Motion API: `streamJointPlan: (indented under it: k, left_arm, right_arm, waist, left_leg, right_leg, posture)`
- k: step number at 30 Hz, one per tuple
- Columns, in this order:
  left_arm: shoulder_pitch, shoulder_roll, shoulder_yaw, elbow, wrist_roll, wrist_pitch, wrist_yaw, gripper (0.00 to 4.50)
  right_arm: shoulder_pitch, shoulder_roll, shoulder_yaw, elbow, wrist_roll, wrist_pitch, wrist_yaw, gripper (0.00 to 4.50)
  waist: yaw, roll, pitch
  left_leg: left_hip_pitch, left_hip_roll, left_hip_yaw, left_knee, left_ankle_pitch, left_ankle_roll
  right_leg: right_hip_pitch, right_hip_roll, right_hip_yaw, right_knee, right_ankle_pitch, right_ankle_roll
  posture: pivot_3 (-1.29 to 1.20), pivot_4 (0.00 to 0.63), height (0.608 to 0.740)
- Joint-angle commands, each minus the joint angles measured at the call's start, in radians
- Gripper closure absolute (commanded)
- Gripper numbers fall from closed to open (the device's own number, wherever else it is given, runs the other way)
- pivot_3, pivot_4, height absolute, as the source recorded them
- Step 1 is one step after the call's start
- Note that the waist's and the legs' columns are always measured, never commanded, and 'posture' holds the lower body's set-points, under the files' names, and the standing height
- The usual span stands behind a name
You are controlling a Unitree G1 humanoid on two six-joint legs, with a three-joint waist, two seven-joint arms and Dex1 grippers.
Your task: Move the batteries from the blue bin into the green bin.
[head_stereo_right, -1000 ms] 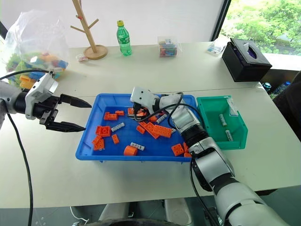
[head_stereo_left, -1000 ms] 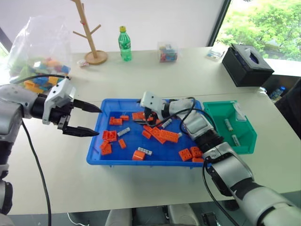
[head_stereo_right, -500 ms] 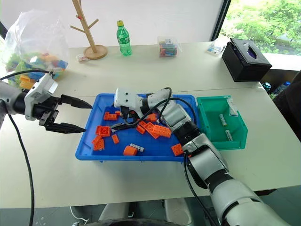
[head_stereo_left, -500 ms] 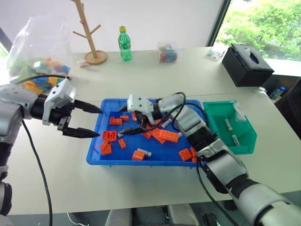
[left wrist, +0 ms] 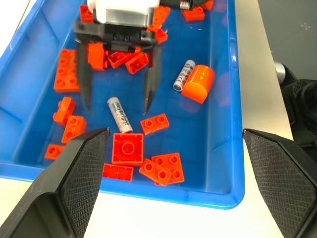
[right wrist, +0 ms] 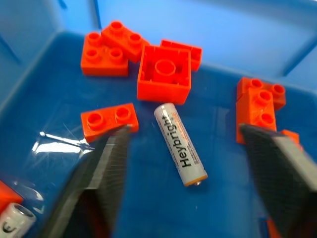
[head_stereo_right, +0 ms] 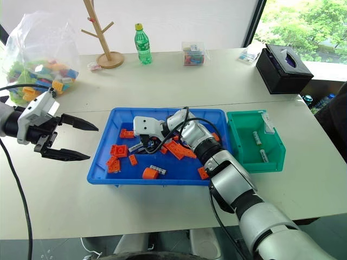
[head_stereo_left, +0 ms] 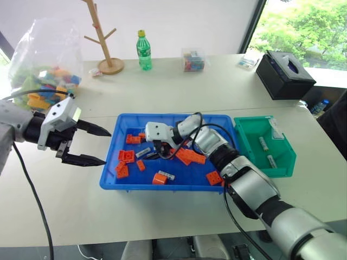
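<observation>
While the right gripper's fingers (left wrist: 85,74) stand spread, a battery (right wrist: 180,144) lies between them (untouched) in the blue bin (head_stereo_left: 108,181).

- We saw the blue bin (left wrist: 233,124) as glossy, smooth plastic that caught highlights on its floor.
- The orange bricks (right wrist: 164,73) looked like shiny moulded plastic with studs.
- The battery (right wrist: 180,144) had a smooth white printed wrapper and a metal end.
- The left gripper (left wrist: 176,183) had matt black fingers (left wrist: 74,183) with a fine rough pad texture.
- The table (head_stereo_left: 179,86) looked matt and pale.
</observation>
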Motion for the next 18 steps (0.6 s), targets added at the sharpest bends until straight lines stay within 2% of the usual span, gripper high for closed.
streamJointPlan:
  k: [1, 3, 4, 5, 14, 17, 18]
  left_arm:
    - [-0.007, 0.005, 0.042, -0.017, -0.004, -0.005, 0.000, 0.00]
    - [-0.016, -0.002, 0.046, -0.020, -0.011, 0.008, 0.007, 0.00]
    - [-0.020, -0.004, 0.046, -0.020, -0.013, 0.013, 0.008, 0.00]
    - [-0.024, -0.005, 0.046, -0.020, -0.014, 0.017, 0.008, 0.00]
    - [-0.060, -0.027, 0.029, -0.015, -0.004, 0.034, 0.010, 0.00]
    - [-0.077, -0.039, 0.021, -0.003, 0.003, 0.034, 0.007, 0.00]
    - [-0.082, -0.042, 0.019, 0.001, 0.004, 0.034, 0.005, 0.00]
  right_arm:
    - [-0.020, 0.014, 0.001, 0.033, -0.024, -0.063, -0.010, 3.07]
    - [-0.018, 0.015, -0.004, 0.051, -0.033, -0.078, -0.015, 4.12]
    - [-0.013, 0.013, -0.005, 0.051, -0.036, -0.085, -0.011, 4.42]
    - [-0.009, 0.011, -0.007, 0.048, -0.037, -0.090, -0.007, 4.46]
    - [0.012, 0.005, -0.020, -0.010, -0.028, -0.052, 0.010, 4.46]
    - [0.010, 0.003, -0.027, -0.020, -0.027, -0.027, 0.005, 3.65]
    - [0.009, 0.001, -0.027, -0.018, -0.032, -0.031, -0.003, 3.21]
  waist:
    - [0.000, 0.000, 0.000]
    - [0.001, 0.000, 0.000]
    - [0.000, 0.000, 0.000]
    - [0.001, 0.000, 0.000]
    - [0.001, 0.000, 0.000]
    - [0.001, 0.000, 0.000]
    - [0.001, 0.000, 0.000]
  left_leg:
    - [0.000, 0.000, 0.000, 0.000, 0.000, 0.000]
    - [0.000, 0.000, 0.000, 0.000, 0.000, 0.000]
    - [0.000, 0.000, 0.000, 0.000, 0.000, 0.000]
    - [0.000, 0.000, 0.000, 0.000, 0.000, 0.000]
    - [0.000, 0.000, 0.000, 0.000, 0.000, 0.000]
    - [0.000, 0.000, 0.000, 0.000, 0.000, 0.000]
    - [0.000, 0.000, 0.000, 0.000, 0.000, 0.000]
  right_leg:
    - [0.000, 0.000, 0.000, 0.000, 0.000, 0.000]
    - [0.000, 0.000, 0.000, 0.000, 0.000, 0.000]
    - [0.000, 0.000, 0.000, 0.000, 0.000, 0.000]
    - [0.000, 0.000, 0.000, 0.000, 0.000, 0.000]
    - [0.000, 0.000, 0.000, 0.000, 0.000, 0.000]
    - [0.000, 0.000, 0.000, 0.000, 0.000, 0.000]
    - [0.000, 0.000, 0.000, 0.000, 0.000, 0.000]
  posture:
    - [0.00, 0.150, 0.736]
    - [0.00, 0.150, 0.736]
    - [0.00, 0.150, 0.736]
    - [0.00, 0.150, 0.736]
    - [0.00, 0.150, 0.736]
    - [0.00, 0.150, 0.736]
    - [0.00, 0.150, 0.736]
